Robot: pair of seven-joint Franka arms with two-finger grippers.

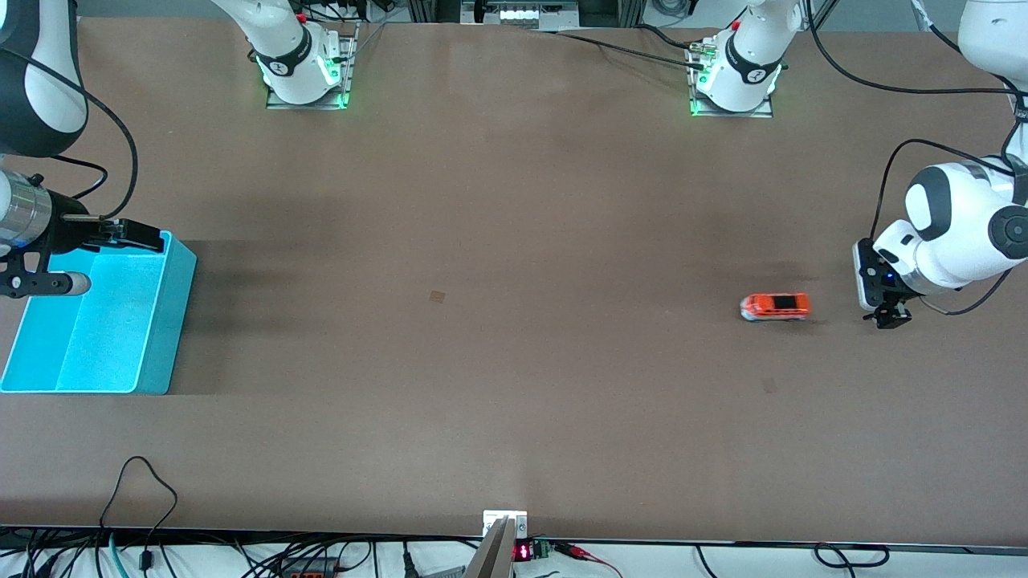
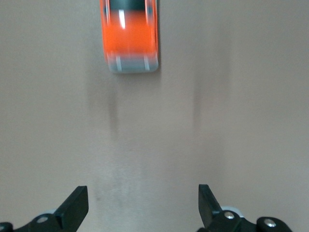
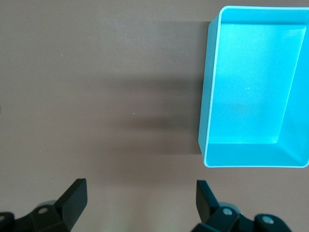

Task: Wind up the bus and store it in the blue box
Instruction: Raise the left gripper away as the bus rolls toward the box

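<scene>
Bus (image 1: 775, 306) on bare table (image 1: 498, 241), blue box (image 1: 100, 321) well apart

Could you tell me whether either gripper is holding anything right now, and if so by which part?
Nothing is held. The left gripper is open, with the bus free on the table; the right gripper is open by the blue box.

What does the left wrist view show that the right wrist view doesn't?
Only the left wrist view: the bus on the bare table, apart from the open fingers of the left gripper. Only the right wrist view: the blue box, empty as far as it shows, past the open right gripper. Both: brown tabletop and a pair of black fingers holding nothing.
</scene>
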